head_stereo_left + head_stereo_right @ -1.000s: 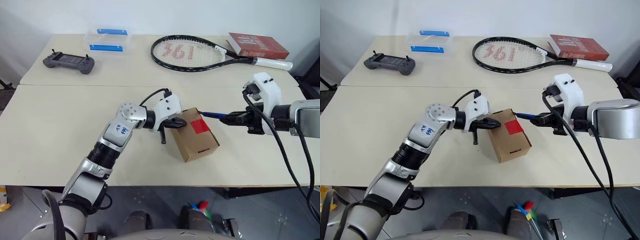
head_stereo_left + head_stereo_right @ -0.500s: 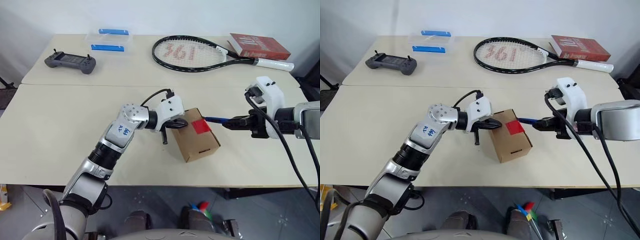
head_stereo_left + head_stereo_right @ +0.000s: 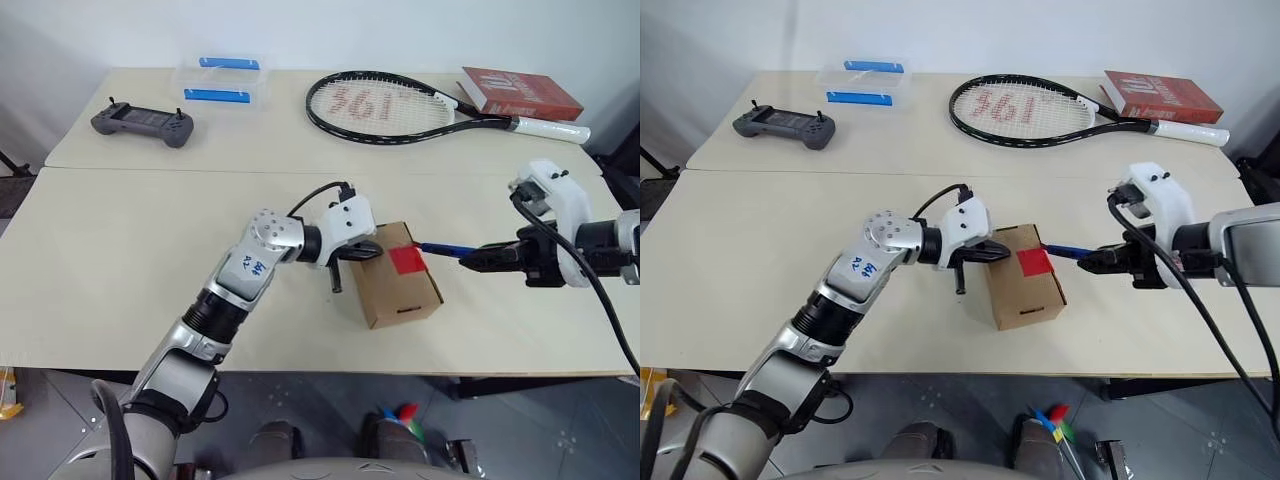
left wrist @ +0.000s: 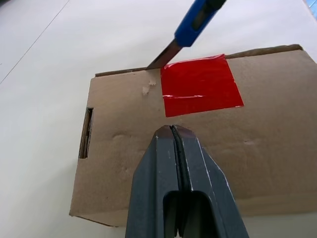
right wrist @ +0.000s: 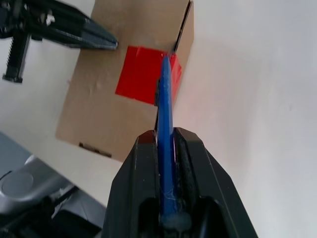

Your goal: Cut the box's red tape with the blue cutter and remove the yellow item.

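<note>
Left gripper (image 3: 368, 251), two black fingers pressed together with nothing between, tips resting on the top of the small brown cardboard box (image 3: 398, 292), which sits on the beige table (image 3: 120, 260). Just beyond those tips, a bright red square patch of tape (image 4: 199, 85) across the carton's seam, looking uncut. Probably light, thin-walled, liable to slide or dent; best steadied from above on the flap, clear of the seam. Further right, slim blue pen-shaped cutter (image 3: 441, 248) pinched lengthwise in the right gripper (image 5: 169, 148), blade tip at the tape's far edge. Rigid tool, best held well back from the blade. No yellow item visible; presumably still inside
</note>
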`<action>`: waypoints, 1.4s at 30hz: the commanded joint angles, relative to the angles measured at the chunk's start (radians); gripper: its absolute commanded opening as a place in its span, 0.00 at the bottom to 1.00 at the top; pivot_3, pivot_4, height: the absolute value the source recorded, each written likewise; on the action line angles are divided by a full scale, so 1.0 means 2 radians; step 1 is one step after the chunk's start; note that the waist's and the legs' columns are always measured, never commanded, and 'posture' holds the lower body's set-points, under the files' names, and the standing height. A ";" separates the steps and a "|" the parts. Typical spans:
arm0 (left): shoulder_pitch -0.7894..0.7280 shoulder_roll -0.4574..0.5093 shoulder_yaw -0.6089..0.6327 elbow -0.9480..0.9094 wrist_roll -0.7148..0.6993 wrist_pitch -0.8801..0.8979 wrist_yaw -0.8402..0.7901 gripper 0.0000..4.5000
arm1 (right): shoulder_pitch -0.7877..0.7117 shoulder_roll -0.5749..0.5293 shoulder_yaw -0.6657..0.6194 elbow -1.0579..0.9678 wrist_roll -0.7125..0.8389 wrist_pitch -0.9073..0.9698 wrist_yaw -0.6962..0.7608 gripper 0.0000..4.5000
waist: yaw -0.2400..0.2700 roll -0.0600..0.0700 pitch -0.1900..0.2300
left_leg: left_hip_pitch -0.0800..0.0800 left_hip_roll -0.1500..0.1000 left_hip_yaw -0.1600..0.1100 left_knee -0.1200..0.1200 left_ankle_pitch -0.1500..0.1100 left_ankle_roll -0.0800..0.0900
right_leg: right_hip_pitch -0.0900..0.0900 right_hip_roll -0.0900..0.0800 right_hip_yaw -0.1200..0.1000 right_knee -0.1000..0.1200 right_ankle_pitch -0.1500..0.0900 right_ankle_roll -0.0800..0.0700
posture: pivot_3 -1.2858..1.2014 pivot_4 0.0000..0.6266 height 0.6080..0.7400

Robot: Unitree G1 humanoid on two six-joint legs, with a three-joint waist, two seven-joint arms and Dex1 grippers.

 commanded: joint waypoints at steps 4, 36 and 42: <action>0.023 -0.004 -0.034 0.015 0.022 0.017 0.002 0.00 | -0.007 0.004 0.020 0.018 0.019 0.013 0.024 0.04 | -0.001 0.000 0.000 | 0.000 0.000 0.000 0.000 0.000 0.000 | 0.000 0.000 0.000 0.000 0.000 0.000 | 0.52 0.24 1.00; 0.031 -0.007 -0.066 0.027 0.057 -0.011 -0.017 0.00 | -0.227 -0.005 0.240 0.150 0.019 0.151 0.161 0.04 | -0.001 -0.001 -0.001 | 0.000 0.002 0.000 0.001 -0.001 0.000 | 0.000 0.000 0.000 0.000 0.000 -0.001 | 0.52 0.24 1.00; 0.036 -0.007 -0.064 0.023 0.057 -0.007 -0.017 0.00 | -0.206 -0.085 0.253 0.073 0.019 0.151 0.235 0.04 | 0.001 0.000 -0.002 | 0.000 0.002 0.000 0.000 -0.001 0.000 | 0.000 -0.001 0.000 -0.001 0.000 -0.001 | 0.52 0.24 1.00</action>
